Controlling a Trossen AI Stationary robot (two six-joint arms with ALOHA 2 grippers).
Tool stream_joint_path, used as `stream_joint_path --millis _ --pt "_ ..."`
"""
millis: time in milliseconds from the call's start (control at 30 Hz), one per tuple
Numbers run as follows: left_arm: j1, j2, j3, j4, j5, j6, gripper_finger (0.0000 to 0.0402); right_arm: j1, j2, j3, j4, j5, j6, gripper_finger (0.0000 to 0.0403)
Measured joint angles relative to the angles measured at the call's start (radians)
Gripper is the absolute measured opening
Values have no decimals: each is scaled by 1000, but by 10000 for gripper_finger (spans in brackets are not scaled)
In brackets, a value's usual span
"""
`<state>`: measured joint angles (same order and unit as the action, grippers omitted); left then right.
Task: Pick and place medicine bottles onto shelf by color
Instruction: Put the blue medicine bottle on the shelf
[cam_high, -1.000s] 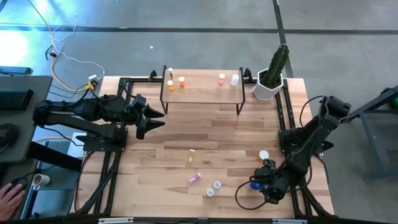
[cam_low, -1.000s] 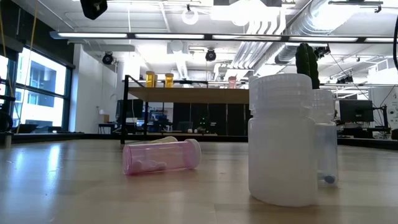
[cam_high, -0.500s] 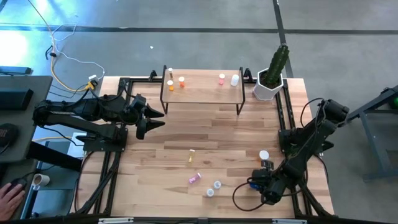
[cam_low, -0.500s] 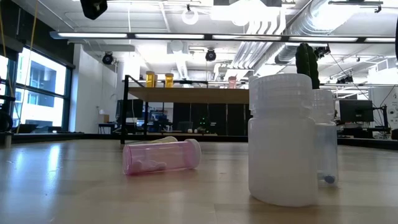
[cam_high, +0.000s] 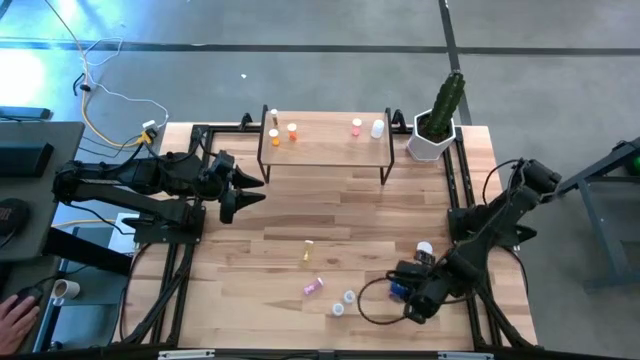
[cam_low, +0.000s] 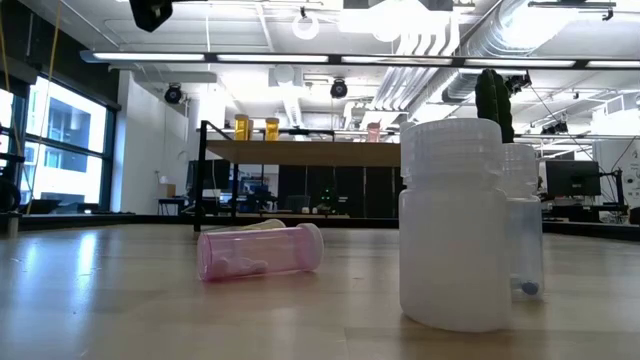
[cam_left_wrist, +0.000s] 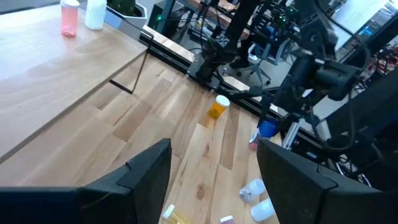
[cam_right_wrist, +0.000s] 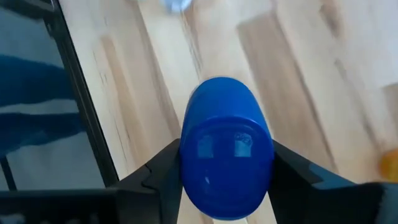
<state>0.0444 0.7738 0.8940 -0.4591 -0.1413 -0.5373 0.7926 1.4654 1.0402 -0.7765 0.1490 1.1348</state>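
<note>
Your right gripper (cam_high: 402, 293), lower right of high view, pinches blue jar (cam_right_wrist: 226, 147); round sides could slip. Left gripper (cam_high: 245, 190) spread, mid-left.

Blue jar (cam_right_wrist: 226, 148) — pink bottle (cam_low: 261, 251) — light-wood shelf (cam_high: 325, 147).

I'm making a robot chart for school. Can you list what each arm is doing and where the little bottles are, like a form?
left gripper: open, empty, waiting by the table's left side
right gripper: shut on the blue jar, near the table's front right
shelf: holds two orange bottles, one pink, one white
pink bottle: lying on its side on the table
clear bottles: two on the table, near the front
cactus pot: right of the shelf
</note>
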Motion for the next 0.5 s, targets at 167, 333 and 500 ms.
stream_joint_path --millis 167,333,500 --pt "0 0 0 0 -3 26 227 -90 0 79 -70 0 -60 163" --pt "0 0 0 0 -4 57 227 -200 0 132 -93 -12 -139 163" --pt "0 0 0 0 -5 70 227 -326 0 177 -127 -45 -245 163"
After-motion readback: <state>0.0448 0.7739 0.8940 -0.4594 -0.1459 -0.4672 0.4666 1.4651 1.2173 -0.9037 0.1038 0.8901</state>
